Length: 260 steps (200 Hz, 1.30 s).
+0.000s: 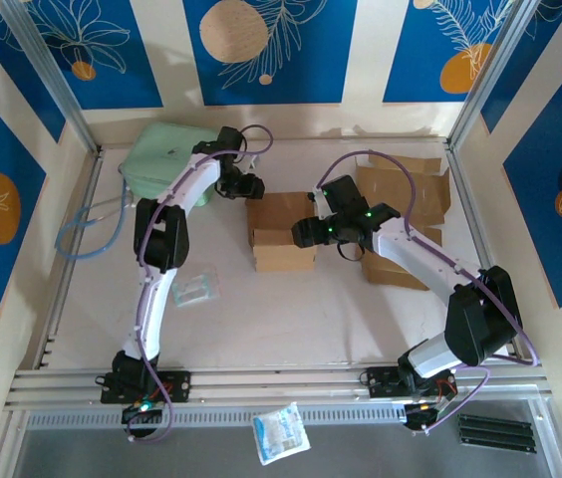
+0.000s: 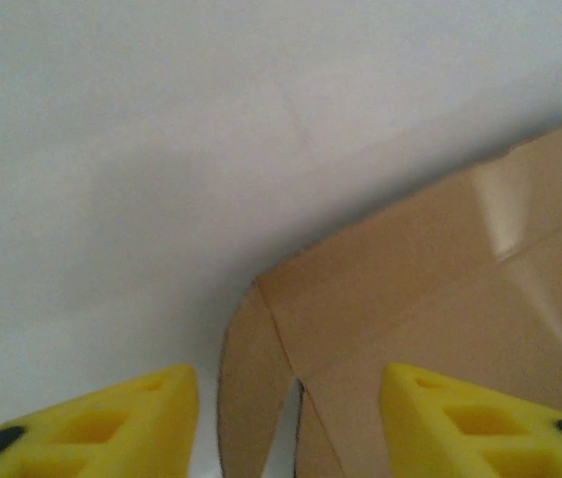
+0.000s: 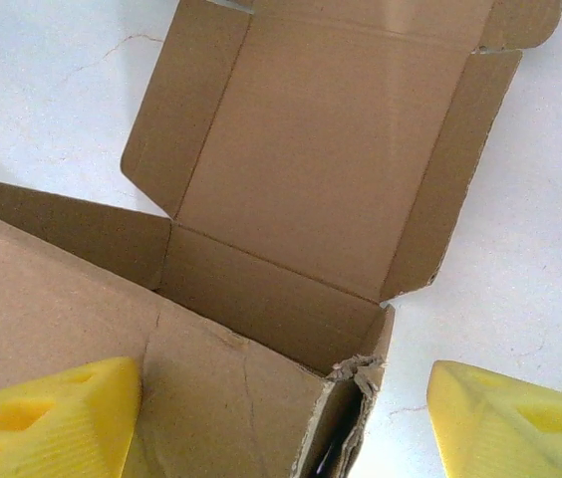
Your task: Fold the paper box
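**A:** Where does the paper box [image 1: 282, 231] sit?

**B:** On the table between the two arms. It is half-formed, with the lid panel thrown open and the side walls not yet locked.

**A:** And the left gripper [image 2: 289, 376]?

**B:** At the box's far left corner. Its fingers are apart, with a loose side flap [image 2: 251, 408] lying in the gap. Nothing is pinched.

**A:** The right gripper [image 3: 283, 366]?

**B:** Against the box's right side, fingers spread astride a ragged corner [image 3: 356, 380] of the near wall. It is not clamped either.

**A:** So which step is this?

**B:** I judge it the flap-and-wall stage, with closing the lid yet to come. Next, the left should nip that flap and swing it inward while the right braces the wall. It needs a gentle touch, since the torn corner could rip further.
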Motion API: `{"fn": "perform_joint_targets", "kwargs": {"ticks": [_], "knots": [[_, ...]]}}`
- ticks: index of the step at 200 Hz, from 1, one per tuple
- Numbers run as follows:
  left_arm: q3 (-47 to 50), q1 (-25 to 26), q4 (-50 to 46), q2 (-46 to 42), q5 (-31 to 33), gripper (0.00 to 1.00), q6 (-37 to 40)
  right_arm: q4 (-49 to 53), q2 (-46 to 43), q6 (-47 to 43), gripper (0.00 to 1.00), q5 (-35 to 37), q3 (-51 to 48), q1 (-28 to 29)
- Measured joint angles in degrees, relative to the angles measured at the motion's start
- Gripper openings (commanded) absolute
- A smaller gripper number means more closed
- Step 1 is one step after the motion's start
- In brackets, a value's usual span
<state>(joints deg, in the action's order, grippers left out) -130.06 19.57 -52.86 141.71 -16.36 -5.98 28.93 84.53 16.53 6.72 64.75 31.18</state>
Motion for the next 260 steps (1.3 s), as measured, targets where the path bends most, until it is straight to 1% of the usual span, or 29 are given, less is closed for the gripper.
{"fn": "perform_joint_targets", "kwargs": {"ticks": [25, 38, 55, 68, 92, 114, 132, 146, 169, 186, 200, 224, 249, 260], "knots": [[-0.5, 0.0, -2.4, 0.3, -0.6, 0.36, 1.1, 0.0, 0.0, 0.0, 0.76, 0.4, 0.0, 0.3], [-1.1, 0.0, -3.0, 0.9, -0.8, 0.27, 1.3, 0.0, 0.0, 0.0, 0.76, 0.7, 0.1, 0.4], [-1.6, 0.0, -3.5, 1.7, -1.2, 0.19, 1.7, 0.0, 0.0, 0.0, 0.76, 0.9, 0.1, 0.5], [-1.9, 0.0, -3.6, 2.2, -1.4, 0.11, 1.7, 0.0, 0.0, 0.0, 0.76, 0.9, 0.1, 0.5], [-2.2, 0.0, -3.5, 2.2, -2.3, 0.00, 1.6, 0.0, 0.0, 0.0, 0.76, 1.1, 0.1, 0.9], [-2.1, 0.0, -1.8, 1.6, -4.2, 0.00, 2.1, -0.3, -0.1, 0.0, 0.76, 2.3, 0.1, 2.2], [1.9, 0.0, 2.8, -2.0, -5.8, 0.00, 2.0, -1.7, -1.2, -0.2, 0.77, 4.5, -0.9, 4.1], [8.2, 0.0, 8.8, -7.6, -6.9, 0.00, 1.7, -3.7, -2.6, -0.6, 0.79, 6.3, -3.0, 6.2], [22.0, 0.0, 22.4, -20.0, -9.3, 0.00, 0.0, -6.7, -4.5, -1.3, 0.82, 8.0, -6.9, 8.9], [31.6, 0.0, 33.4, -27.9, -10.6, 0.00, -1.2, -7.1, -4.3, -1.5, 0.84, 8.7, -8.9, 9.4], [38.4, 0.0, 41.3, -31.9, -11.3, 0.00, -2.2, -6.4, -3.6, -1.5, 0.87, 9.4, -9.7, 9.2], [46.7, 0.0, 49.8, -33.1, -11.7, 0.00, -3.4, -5.3, -3.4, -2.2, 0.93, 9.1, -9.4, 8.3], [52.7, 0.0, 53.4, -32.8, -11.8, 0.00, -4.8, -4.9, -4.1, -3.3, 1.00, 9.2, -8.5, 5.7], [54.1, 0.0, 54.5, -32.8, -12.2, 0.00, -5.6, -4.9, -4.9, -4.0, 0.99, 9.5, -8.5, 3.6]]}}
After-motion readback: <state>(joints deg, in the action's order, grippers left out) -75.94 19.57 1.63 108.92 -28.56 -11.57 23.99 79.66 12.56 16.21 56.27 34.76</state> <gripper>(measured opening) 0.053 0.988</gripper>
